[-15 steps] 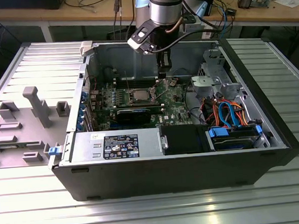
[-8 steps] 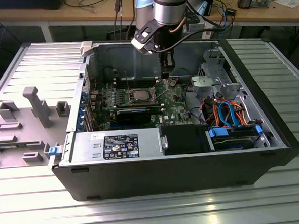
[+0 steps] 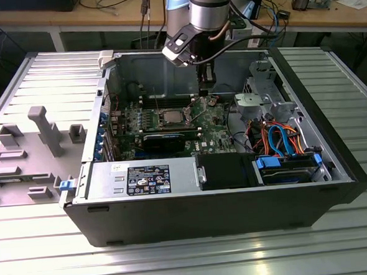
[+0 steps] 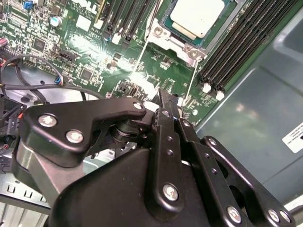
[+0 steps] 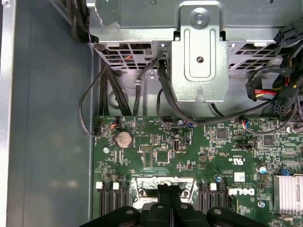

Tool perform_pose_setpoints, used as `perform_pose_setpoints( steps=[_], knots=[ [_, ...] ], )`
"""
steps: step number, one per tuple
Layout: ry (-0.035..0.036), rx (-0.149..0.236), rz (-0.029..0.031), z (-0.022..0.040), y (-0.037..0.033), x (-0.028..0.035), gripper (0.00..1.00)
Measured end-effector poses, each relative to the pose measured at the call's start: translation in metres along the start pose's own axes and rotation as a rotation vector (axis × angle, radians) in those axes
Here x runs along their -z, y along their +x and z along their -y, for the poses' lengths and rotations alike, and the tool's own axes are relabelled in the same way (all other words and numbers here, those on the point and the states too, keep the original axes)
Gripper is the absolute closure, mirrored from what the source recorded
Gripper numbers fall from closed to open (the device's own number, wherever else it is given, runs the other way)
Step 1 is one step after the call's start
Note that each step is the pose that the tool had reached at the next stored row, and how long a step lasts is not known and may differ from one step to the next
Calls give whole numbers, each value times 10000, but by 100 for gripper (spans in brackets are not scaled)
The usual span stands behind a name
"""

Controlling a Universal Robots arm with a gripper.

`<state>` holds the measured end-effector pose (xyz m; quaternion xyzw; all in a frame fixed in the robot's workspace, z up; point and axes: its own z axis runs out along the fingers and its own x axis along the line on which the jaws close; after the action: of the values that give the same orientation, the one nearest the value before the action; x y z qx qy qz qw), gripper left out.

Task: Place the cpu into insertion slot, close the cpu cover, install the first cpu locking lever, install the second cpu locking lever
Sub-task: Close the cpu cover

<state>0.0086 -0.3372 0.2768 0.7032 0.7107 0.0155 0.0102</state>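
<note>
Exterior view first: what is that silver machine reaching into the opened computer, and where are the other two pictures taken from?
It is a robot arm ending in a black two-fingered gripper, hanging inside an open computer case that lies on a ribbed metal table. The exterior view comes from a camera off the arm. Both wrist views come from cameras riding on the arm, looking past the gripper at the green circuit board. The gripper is shut and holds nothing. In the second wrist view the cpu, a silver-grey chip, already sits set into the board, framed in metal.
</note>
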Motion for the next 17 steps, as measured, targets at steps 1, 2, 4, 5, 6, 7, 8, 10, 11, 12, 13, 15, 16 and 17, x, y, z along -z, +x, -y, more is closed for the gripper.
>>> perform_pose_setpoints(
  steps=[1,2,4,5,6,7,8,10,11,12,13,15,16,17],
  knots=[
    [10,-1,0,-16,0,-1,89],
    [18,-1,-1,-26,0,-1,89],
    [35,-1,-1,-57,-1,-4,89],
    [39,0,-2,-81,-1,-7,89],
    [39,0,-4,-93,-1,-11,89],
    [40,0,-4,-108,-1,-15,89],
    [49,-2,-2,-144,-2,-23,89],
    [57,0,-1,-186,-2,-42,89],
    [60,0,-2,-199,-2,-53,89],
    [65,-1,-2,-218,-3,-71,89],
    [68,-1,-3,-231,-3,-83,89],
    [72,-1,-2,-251,-3,-109,89],
    [75,0,-1,-259,-4,-123,89],
    [83,0,-4,-269,-4,-156,89]
  ],
)
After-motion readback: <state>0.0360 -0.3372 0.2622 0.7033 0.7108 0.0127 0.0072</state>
